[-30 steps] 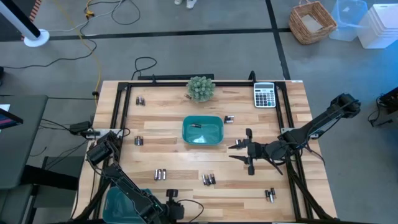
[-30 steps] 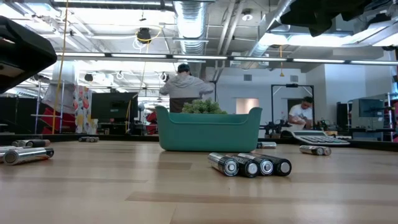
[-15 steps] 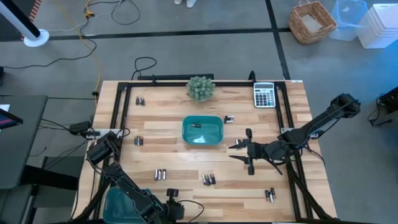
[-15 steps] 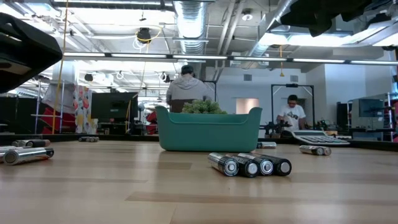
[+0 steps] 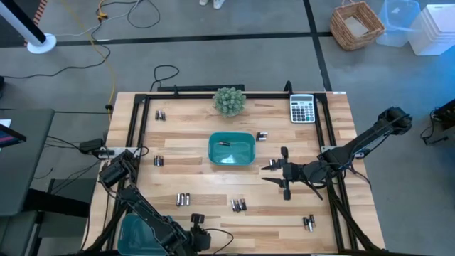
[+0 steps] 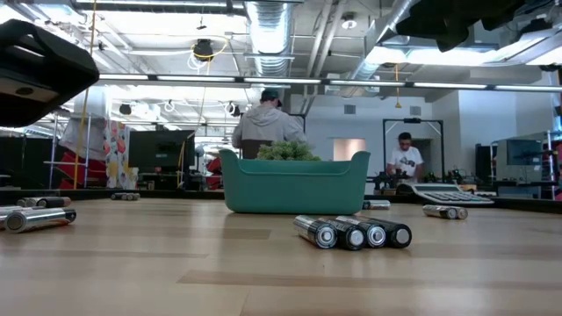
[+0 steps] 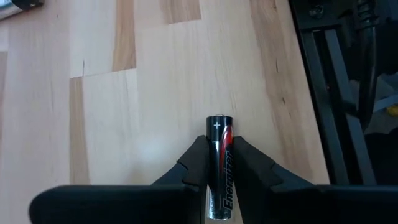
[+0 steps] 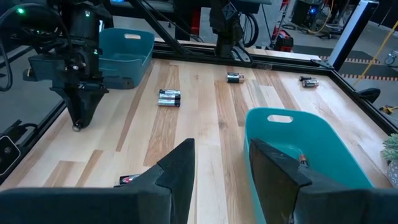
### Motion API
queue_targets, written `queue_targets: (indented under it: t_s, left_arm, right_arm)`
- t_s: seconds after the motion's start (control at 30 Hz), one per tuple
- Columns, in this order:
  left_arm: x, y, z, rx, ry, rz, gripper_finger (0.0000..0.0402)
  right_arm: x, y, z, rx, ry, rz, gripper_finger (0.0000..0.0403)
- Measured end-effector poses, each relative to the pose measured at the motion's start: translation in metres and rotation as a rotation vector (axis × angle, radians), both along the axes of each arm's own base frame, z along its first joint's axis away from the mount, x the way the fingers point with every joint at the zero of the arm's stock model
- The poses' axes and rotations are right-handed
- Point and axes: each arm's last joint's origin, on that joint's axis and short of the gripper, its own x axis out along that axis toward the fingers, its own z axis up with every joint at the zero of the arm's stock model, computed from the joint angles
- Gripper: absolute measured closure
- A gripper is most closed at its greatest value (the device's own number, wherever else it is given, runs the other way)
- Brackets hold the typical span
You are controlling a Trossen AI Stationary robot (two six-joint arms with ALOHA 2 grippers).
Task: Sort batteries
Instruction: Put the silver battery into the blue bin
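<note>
On the butcher-block table (image 5: 206, 135), seen from above, batteries lie scattered in small clusters around a teal tray (image 5: 232, 149) at its middle, which already holds one cell; a second teal bin (image 5: 136, 235) sits at the near-left corner beside the left gripper (image 5: 197, 233), while the right gripper (image 5: 279, 173) hovers just right of the centre tray, its fingers spread and empty. A calculator (image 5: 302, 109) and a small plant (image 5: 229, 100) stand along the far edge. From table height, a group of four batteries (image 6: 353, 233) lies side by side in front of the centre tray, with more cells off to either side. The left wrist view shows that arm's fingers pinching a black AA battery (image 7: 219, 165) lengthwise above bare wood. The right wrist view shows its own fingers parted near the centre tray's rim, with another battery (image 8: 126, 179) lying just beside them. These cells look rigid, smooth and prone to rolling, so a grip across the middle of the barrel seems safest.
</note>
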Motion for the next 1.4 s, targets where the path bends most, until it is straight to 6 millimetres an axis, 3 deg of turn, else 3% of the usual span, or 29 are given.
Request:
queue_targets:
  t_s: [0.43, 1.4]
  left_arm:
    - [0.009, 0.01, 0.001, 0.056, -0.02, -0.002, 0.0357]
    - [0.047, 0.057, 0.001, 0.198, -0.005, -0.039, 0.0354]
  right_arm:
    - [0.0, 0.0, 0.0, 0.004, 0.0, -0.001, 0.0235]
    - [0.0, 0.0, 0.0, 0.006, 0.003, -0.002, 0.0235]
